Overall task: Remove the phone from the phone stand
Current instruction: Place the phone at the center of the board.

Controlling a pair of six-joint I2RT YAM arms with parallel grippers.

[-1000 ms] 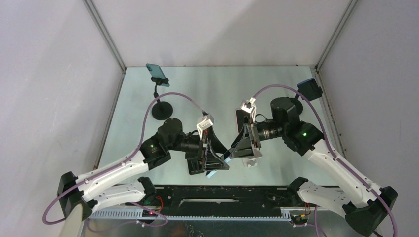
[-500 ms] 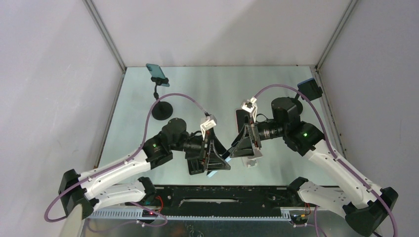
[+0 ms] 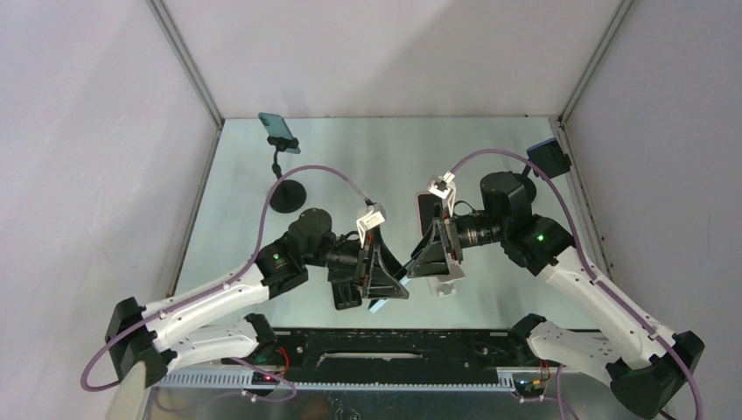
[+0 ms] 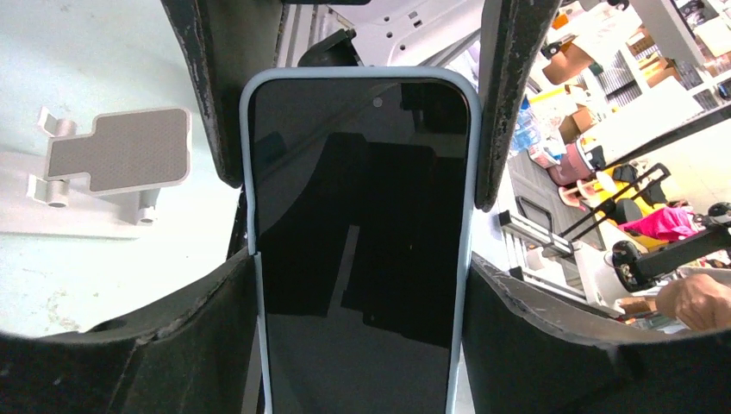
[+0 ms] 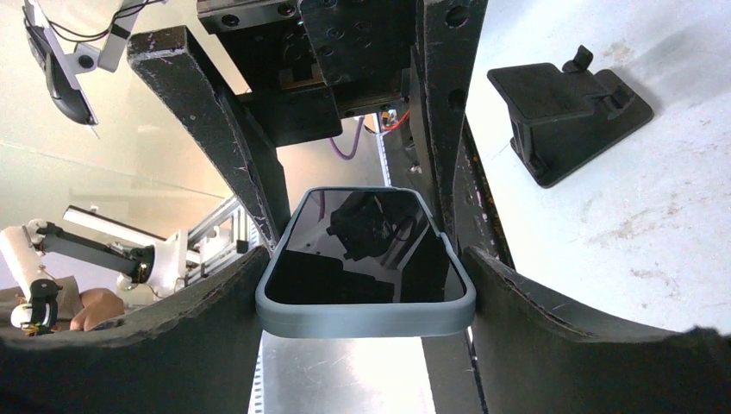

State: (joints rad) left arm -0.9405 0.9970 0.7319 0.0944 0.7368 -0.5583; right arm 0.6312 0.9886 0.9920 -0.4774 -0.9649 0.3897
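Gripping the phone (image 4: pixel 362 172) from opposite ends, the two arms meet well above the table (image 3: pixel 350 157), at about six o'clock from its middle in the overhead view. The phone is off every stand and held in the air, screen sideways. The right gripper (image 5: pixel 366 267) is clenched across the phone's width, its black fingers (image 5: pixel 215 302) against the pale blue case. The left gripper (image 4: pixel 362 276) looks to be grasping the other end the same way, both fingers touching the case edges, though how firmly it presses cannot be told. A silver stand (image 4: pixel 112 164) sits on the table at nine o'clock in the left wrist view. A black stand (image 5: pixel 560 112) lies at two o'clock in the right wrist view. The risk now is a mistimed handover. If the right lets go before the left has bitten properly, the smooth case could slide out and drop. If either arm pulls away while both clamp, the phone could twist or be wrenched loose, or swing into the stands close by.
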